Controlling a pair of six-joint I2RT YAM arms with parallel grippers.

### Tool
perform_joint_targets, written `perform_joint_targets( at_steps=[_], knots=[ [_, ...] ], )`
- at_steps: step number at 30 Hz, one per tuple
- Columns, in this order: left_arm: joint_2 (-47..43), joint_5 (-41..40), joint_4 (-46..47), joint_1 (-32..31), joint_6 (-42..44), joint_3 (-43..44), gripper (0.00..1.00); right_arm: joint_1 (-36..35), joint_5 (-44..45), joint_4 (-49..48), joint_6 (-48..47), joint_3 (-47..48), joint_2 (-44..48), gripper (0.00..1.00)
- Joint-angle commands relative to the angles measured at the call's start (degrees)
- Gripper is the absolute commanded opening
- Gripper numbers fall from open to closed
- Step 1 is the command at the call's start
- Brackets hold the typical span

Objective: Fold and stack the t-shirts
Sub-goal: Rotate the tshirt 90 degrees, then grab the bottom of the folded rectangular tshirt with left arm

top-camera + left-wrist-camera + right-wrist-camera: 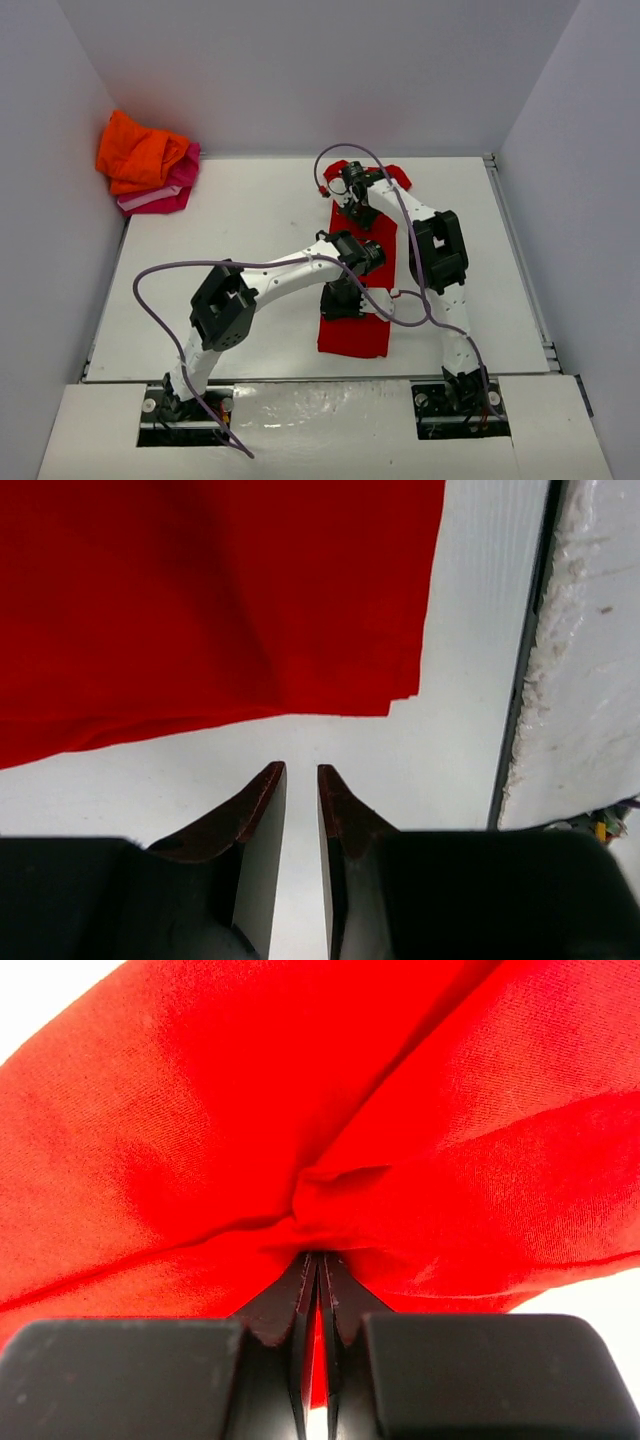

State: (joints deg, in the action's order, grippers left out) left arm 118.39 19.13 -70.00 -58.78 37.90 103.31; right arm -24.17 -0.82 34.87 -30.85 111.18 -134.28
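The right fingers (285, 1305) are pinching a bunched fold of the red t-shirt (355, 338), which is lying on the tabletop (250, 205). The left fingers (262, 805) are hovering barely parted, gripping nothing, just beside its edge.

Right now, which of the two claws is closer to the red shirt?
Right. The right gripper is pinched shut on the red t-shirt at its far end. The left gripper hovers just off the shirt's edge near a corner, fingers slightly apart, touching nothing.

No readable text, no numbers — none on the red t-shirt (355, 335)
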Motion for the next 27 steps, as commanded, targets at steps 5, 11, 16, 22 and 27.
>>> perform_joint_targets(
  at_steps=[5,11,16,22,27],
  knots=[
    [-5.0,-8.0,11.4,-5.1,-6.4,-3.7,0.18,2.9,2.7,0.1,2.5,1.1,14.5,0.33],
    [-6.3,-10.3,13.9,-7.3,-8.0,-5.2,0.19,3.4,4.0,0.1,3.5,-1.8,24.5,0.75],
    [-5.7,-11.6,14.7,-9.5,-9.2,-6.2,0.26,8.0,9.1,-0.1,4.1,-2.9,32.3,0.78],
    [-6.6,-9.9,16.3,-11.7,-12.1,-8.9,0.76,13.3,10.3,-1.2,2.0,-9.3,39.3,0.79],
    [-6.3,-10.3,19.2,-12.5,-13.8,-12.2,0.76,15.0,10.4,-1.9,2.1,-14.3,42.3,0.78]
  ],
)
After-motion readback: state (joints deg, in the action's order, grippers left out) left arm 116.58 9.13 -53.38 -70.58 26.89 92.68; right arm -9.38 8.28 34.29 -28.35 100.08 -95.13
